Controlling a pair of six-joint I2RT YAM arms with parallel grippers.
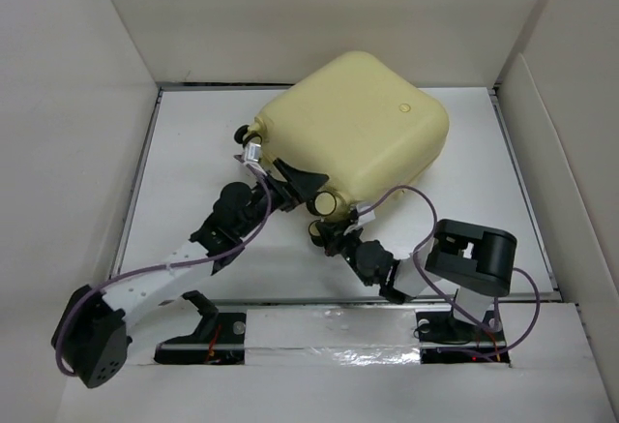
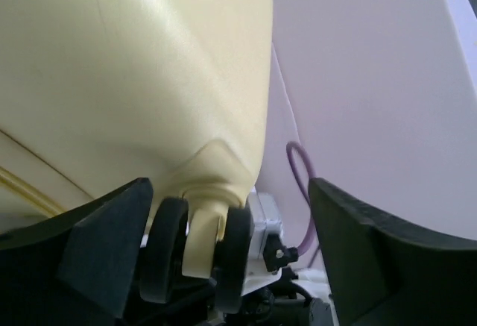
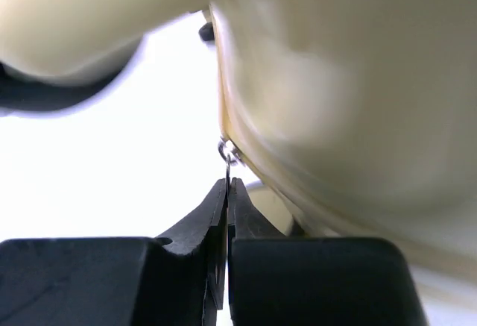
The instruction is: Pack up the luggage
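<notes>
The pale yellow hard-shell suitcase (image 1: 353, 123) lies closed just ahead of both grippers. The right gripper (image 3: 227, 186) pinches its small metal zipper pull (image 3: 228, 154) at the fingertips; best drawn steadily along the seam. The left gripper (image 1: 298, 183), jaws apart beside 1 black caster wheel (image 2: 237, 251), could brace.

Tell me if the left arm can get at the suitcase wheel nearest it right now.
Probably yes. The left gripper stands open, with the wheel of the suitcase just off its fingertips, and nothing shows in the way.
</notes>
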